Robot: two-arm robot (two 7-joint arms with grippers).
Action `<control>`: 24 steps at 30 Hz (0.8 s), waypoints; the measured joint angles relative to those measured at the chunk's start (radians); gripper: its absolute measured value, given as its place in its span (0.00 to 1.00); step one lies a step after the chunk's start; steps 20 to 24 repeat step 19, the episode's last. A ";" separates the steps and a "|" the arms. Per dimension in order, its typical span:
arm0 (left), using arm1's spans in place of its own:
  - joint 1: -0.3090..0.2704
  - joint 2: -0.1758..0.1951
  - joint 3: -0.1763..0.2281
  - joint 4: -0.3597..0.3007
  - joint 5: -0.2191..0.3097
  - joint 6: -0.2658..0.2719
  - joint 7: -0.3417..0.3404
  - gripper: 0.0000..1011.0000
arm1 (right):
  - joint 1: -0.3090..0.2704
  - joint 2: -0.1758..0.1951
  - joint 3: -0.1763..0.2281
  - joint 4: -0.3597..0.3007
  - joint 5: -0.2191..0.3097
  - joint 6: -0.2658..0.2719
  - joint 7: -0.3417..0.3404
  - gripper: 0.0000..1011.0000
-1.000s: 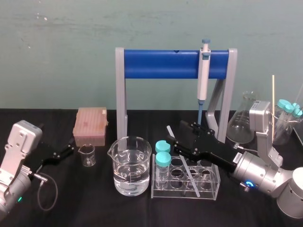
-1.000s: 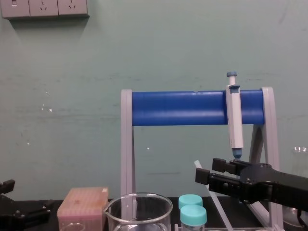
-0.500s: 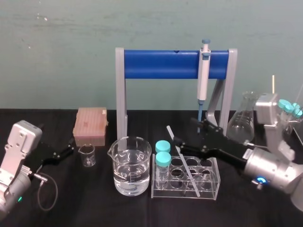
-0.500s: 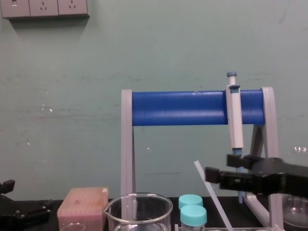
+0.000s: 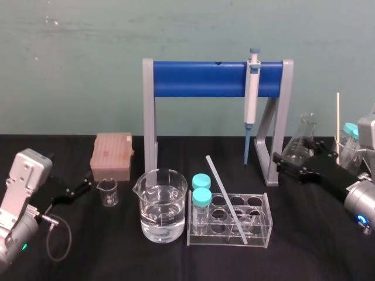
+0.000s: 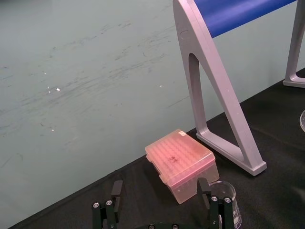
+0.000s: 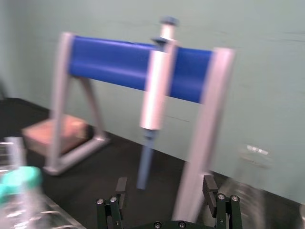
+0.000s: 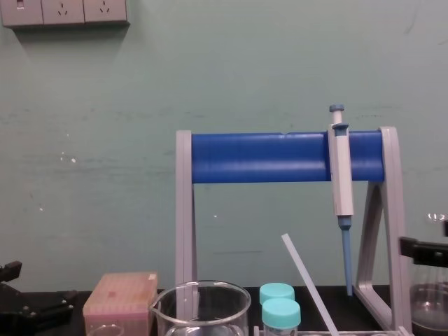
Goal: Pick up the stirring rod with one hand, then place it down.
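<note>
- My right end effector (image 5: 279,163) hangs low over the black worktop (image 5: 117,252). It is on the right side, just in front of the right leg of the blue-and-grey stand (image 5: 199,79) and beside the glass flask (image 5: 299,146).
- In the right wrist view its two fingers (image 7: 116,191) stand wide apart with nothing between them.
- It is well apart from the stirring rod (image 5: 225,196) and is not touching it.
- The stirring rod leans in the clear test tube rack (image 5: 258,225). Its lower end is down in the rack, and its upper end tilts up and back toward my left.
- In the chest view the rod (image 8: 308,283) slants up from the rack, below the blue bar.
- Two teal-capped tubes (image 5: 201,190) stand at the rack's left end, next to the large beaker (image 5: 163,205) of clear liquid.
- The pipette (image 5: 252,93) hangs on the stand's bar, tip down.
- My left end effector (image 5: 87,184) rests low at the left, spread open and empty. It points toward the pink tip box (image 6: 181,162) and the small beaker (image 5: 108,192).
</note>
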 joint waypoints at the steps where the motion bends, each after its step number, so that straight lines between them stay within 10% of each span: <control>1: 0.000 0.000 0.000 0.000 0.000 0.000 0.000 0.99 | -0.002 -0.003 0.005 0.000 -0.010 0.005 -0.021 0.99; 9: 0.000 0.000 0.000 0.000 0.000 0.000 0.000 0.99 | 0.002 -0.037 0.022 0.026 -0.086 0.059 -0.134 0.99; 24: 0.000 0.000 0.000 0.000 0.000 0.000 0.000 0.99 | 0.005 -0.042 0.022 0.031 -0.097 0.066 -0.144 0.99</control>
